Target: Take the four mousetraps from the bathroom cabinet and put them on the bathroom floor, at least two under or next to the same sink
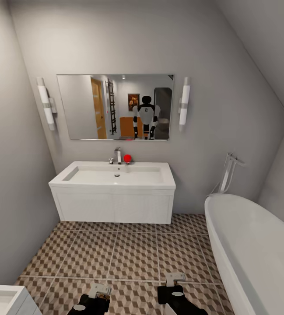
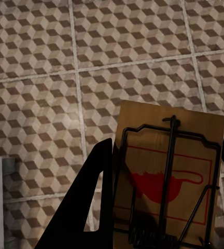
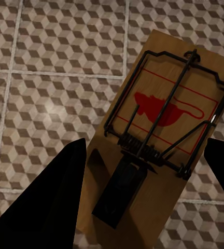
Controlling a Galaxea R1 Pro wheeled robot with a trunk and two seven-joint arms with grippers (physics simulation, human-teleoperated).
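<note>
Carrying one mousetrap (image 2: 166, 181) clamped in the left gripper (image 1: 99, 292) and another (image 3: 161, 129) in the right gripper (image 1: 175, 280), roll closer to the sink (image 1: 115, 175) at mid-frame, then lower both gently onto the bathroom floor (image 1: 133, 253).

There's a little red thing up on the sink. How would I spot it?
Find the wide mirror on the back wall, then drop to the white sink below it. On the sink's back edge, just right of the metal tap, sits a small red ball, the only bright colour among white and grey.
</note>
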